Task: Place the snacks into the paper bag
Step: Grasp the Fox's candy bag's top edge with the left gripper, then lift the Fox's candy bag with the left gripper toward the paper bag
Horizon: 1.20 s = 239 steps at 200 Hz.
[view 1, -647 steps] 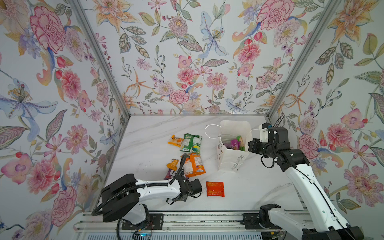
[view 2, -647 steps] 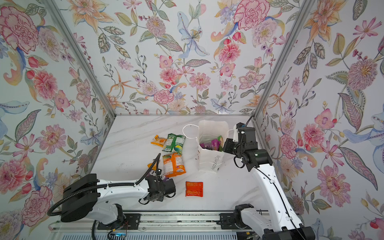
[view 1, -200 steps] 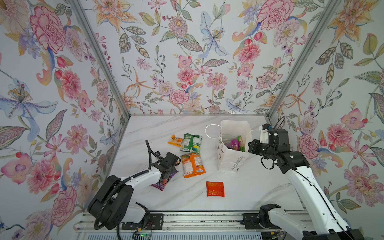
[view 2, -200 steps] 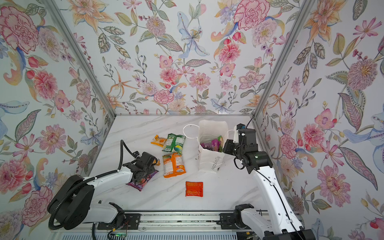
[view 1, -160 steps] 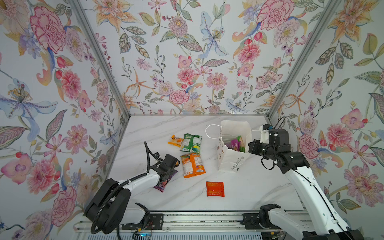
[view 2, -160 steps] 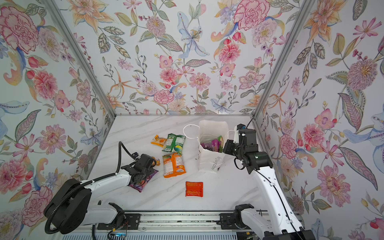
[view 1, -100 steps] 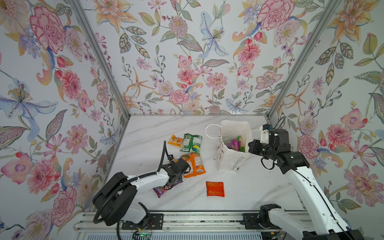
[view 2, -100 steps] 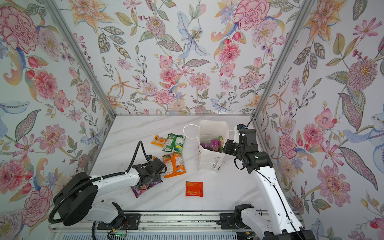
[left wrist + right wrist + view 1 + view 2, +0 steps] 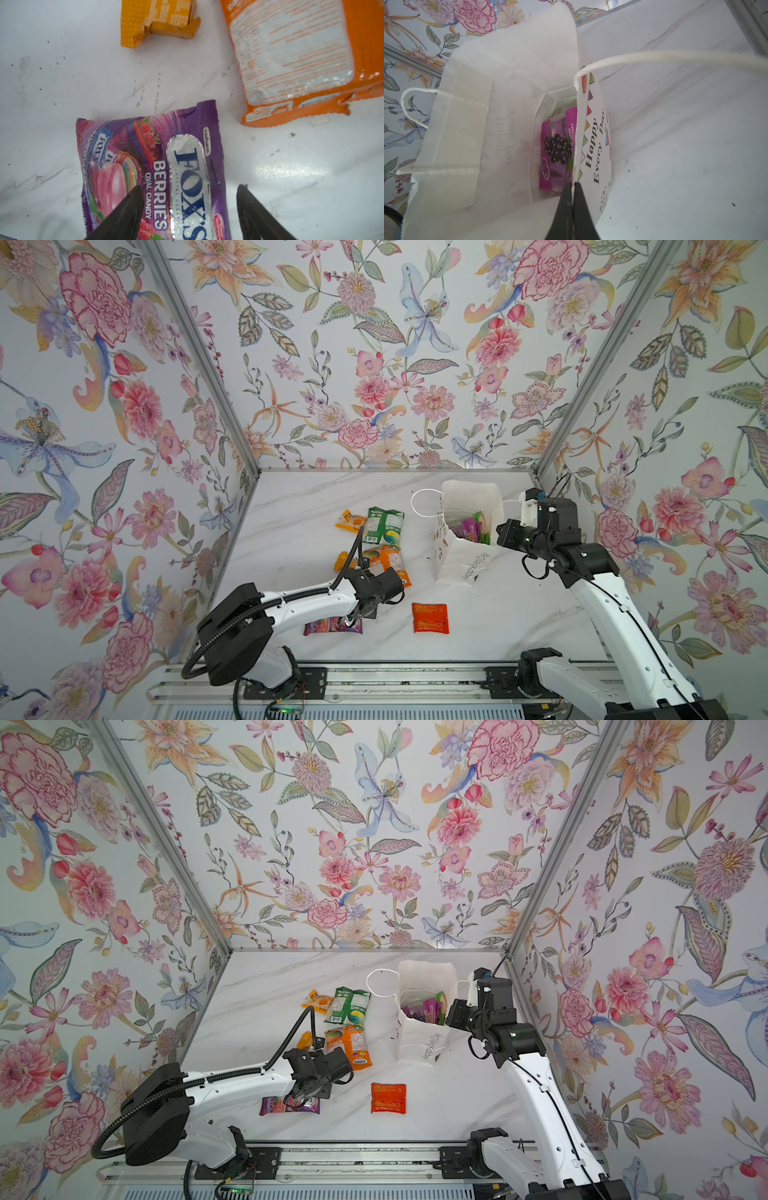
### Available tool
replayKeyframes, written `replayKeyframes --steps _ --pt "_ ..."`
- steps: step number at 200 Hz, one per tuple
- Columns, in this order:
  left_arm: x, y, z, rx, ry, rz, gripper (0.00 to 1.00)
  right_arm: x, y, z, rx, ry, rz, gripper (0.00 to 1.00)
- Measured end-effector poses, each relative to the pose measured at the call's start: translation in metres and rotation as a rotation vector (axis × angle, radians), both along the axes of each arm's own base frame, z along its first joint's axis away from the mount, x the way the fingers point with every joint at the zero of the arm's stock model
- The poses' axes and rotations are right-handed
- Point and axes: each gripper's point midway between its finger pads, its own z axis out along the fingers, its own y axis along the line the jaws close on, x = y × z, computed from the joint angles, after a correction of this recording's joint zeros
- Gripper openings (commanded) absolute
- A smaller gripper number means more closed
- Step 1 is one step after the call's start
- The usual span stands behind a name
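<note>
A purple FOX'S packet (image 9: pixel 328 626) (image 9: pixel 286 1104) (image 9: pixel 166 166) lies flat near the table's front. My left gripper (image 9: pixel 353 616) (image 9: pixel 305 1096) (image 9: pixel 189 193) hovers open over its right end, one finger above the packet and one above bare table. The white paper bag (image 9: pixel 465 568) (image 9: pixel 419 1048) (image 9: pixel 467 124) stands at the back right with several snacks inside, among them a purple grape packet (image 9: pixel 556 149). My right gripper (image 9: pixel 498 531) (image 9: pixel 451 1017) (image 9: pixel 573 185) is shut on the bag's rim.
An orange FOX'S packet (image 9: pixel 395 564) (image 9: pixel 291 52), a small orange sachet (image 9: pixel 343 561) (image 9: pixel 158 20), a green packet (image 9: pixel 384 524) and another orange sachet (image 9: pixel 348 520) lie mid-table. A red-orange packet (image 9: pixel 430 617) sits front centre. Walls enclose three sides.
My left arm has moved slightly toward the back. The purple FOX'S packet has shifted frontward, and the jaws have narrowed. The right arm and the bag have not moved.
</note>
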Motion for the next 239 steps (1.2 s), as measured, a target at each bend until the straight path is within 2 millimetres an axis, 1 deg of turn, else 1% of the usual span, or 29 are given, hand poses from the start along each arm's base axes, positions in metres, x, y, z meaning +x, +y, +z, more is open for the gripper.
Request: replayKeyframes --steps 23,40,48,63,74,116,130,166,185,199,213,239 --pt "-0.003 -0.003 -0.012 0.001 0.033 0.013 0.70 0.000 0.000 0.000 0.000 -0.001 0.000 0.00" --pt "-0.008 -0.006 -0.026 -0.009 0.065 0.023 0.66 0.000 0.000 0.000 0.000 -0.002 0.000 0.00" --pt "-0.009 -0.004 -0.033 0.002 0.073 0.032 0.61 0.000 0.000 0.000 0.000 -0.001 0.000 0.00" --pt "-0.007 -0.006 -0.034 -0.009 0.064 0.041 0.47 0.000 0.000 0.000 0.000 -0.002 0.000 0.00" --pt "-0.007 -0.006 -0.036 -0.011 0.058 0.046 0.40 0.000 0.000 0.000 0.000 -0.002 0.000 0.00" --pt "-0.005 0.001 -0.038 -0.002 0.030 0.064 0.25 0.000 0.000 0.000 0.000 -0.003 0.000 0.00" --pt "-0.005 0.004 -0.038 0.008 0.021 0.064 0.18 0.000 0.000 0.000 0.001 -0.003 0.000 0.00" --pt "-0.004 0.002 -0.035 -0.010 0.007 0.061 0.00 0.000 0.001 0.000 0.003 -0.002 0.003 0.00" --pt "-0.003 0.003 -0.027 -0.030 -0.014 0.070 0.00 0.001 0.001 0.000 0.003 0.000 0.003 0.00" --pt "-0.002 0.004 -0.015 -0.057 -0.046 0.080 0.00 0.002 0.001 0.001 0.003 -0.002 0.003 0.00" --pt "0.001 0.004 0.002 -0.111 -0.097 0.094 0.00 0.002 0.001 0.001 0.003 -0.001 0.004 0.00" --pt "0.009 0.002 0.042 -0.249 -0.214 0.110 0.00 0.002 0.001 0.002 0.002 0.000 0.004 0.00"
